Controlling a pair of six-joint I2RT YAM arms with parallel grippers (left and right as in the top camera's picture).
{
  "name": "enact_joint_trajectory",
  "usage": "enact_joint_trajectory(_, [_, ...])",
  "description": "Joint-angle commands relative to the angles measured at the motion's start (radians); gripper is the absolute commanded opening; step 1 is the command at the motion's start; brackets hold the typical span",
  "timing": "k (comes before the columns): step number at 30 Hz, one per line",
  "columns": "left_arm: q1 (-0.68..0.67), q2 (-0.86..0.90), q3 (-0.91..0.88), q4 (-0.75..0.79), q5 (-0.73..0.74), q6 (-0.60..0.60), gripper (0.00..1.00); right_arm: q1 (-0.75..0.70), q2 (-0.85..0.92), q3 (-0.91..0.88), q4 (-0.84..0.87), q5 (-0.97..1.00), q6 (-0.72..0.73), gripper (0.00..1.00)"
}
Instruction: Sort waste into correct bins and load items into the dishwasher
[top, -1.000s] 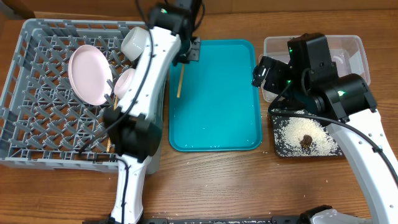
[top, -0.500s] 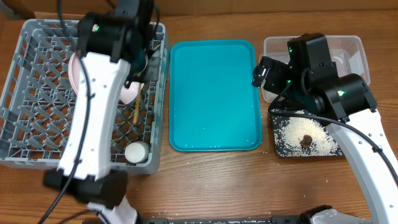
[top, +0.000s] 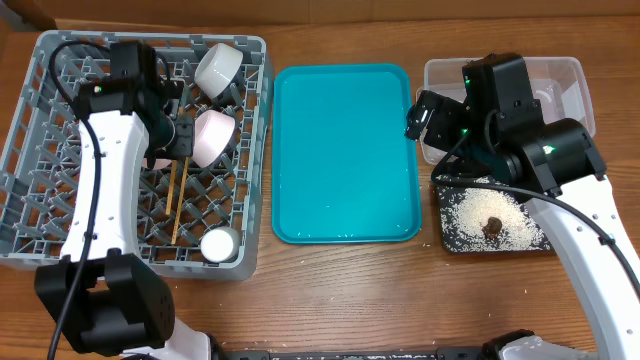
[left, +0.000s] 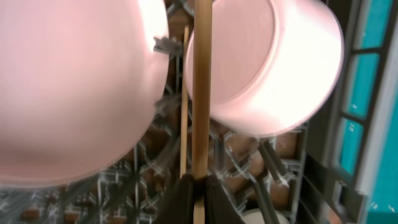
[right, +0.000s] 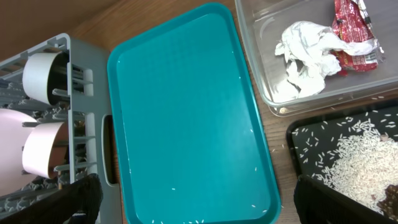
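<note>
The grey dish rack (top: 60, 215) holds a white bowl (top: 218, 68), a pale bowl (top: 212, 137), a small white cup (top: 219, 243) and a plate, mostly hidden under my left arm. In the left wrist view the plate (left: 62, 93) and pale bowl (left: 273, 62) fill the frame. My left gripper (top: 178, 140) (left: 200, 180) is shut on a wooden chopstick (left: 201, 93) over the rack floor; a second chopstick (left: 185, 106) lies beside it. My right gripper (top: 425, 115) (right: 199, 202) is open and empty above the teal tray's right side.
The teal tray (top: 345, 150) (right: 186, 112) carries a few stray rice grains. The clear tub (top: 575, 70) holds crumpled white paper (right: 308, 59) and the red wrapper (right: 351, 28). The black tray (top: 445, 235) holds rice (top: 490, 210) and a brown lump (top: 493, 226).
My left arm has swung left from the teal tray across the rack, carrying the chopstick, which now hangs over the rack's middle. The right arm has not moved.
</note>
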Motion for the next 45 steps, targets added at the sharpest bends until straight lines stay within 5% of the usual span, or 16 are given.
enact_joint_trajectory(1, [0.024,-0.009,-0.101,0.095,0.076,0.116,0.04,-0.003,-0.002,-0.003,0.006,0.007,-0.001,1.00])
enact_joint_trajectory(4, [0.024,-0.009,-0.139,0.127,0.076,0.117,0.09,-0.003,-0.002,-0.003,0.006,0.007,-0.001,1.00])
enact_joint_trajectory(9, [0.025,-0.009,-0.152,0.138,0.056,0.018,0.46,-0.003,-0.002,-0.003,0.006,0.007,-0.001,1.00])
enact_joint_trajectory(16, [0.024,-0.009,-0.108,0.114,0.046,-0.183,0.42,-0.003,-0.002,-0.003,0.006,0.007,-0.001,1.00])
enact_joint_trajectory(22, [0.022,-0.011,0.217,-0.116,0.167,-0.190,0.39,-0.003,-0.002,-0.003,0.006,0.007,-0.001,1.00])
enact_joint_trajectory(26, [0.016,-0.011,0.445,-0.249,0.367,-0.228,0.51,-0.003,-0.002,-0.003,0.006,0.007,-0.001,1.00])
enact_joint_trajectory(28, [0.009,-0.011,0.484,-0.240,0.459,-0.235,1.00,-0.003,-0.002,-0.003,0.006,0.007,-0.001,1.00])
enact_joint_trajectory(45, [0.008,-0.008,0.490,-0.178,0.454,-0.267,1.00,-0.003,-0.002,-0.003,-0.003,0.010,-0.002,1.00])
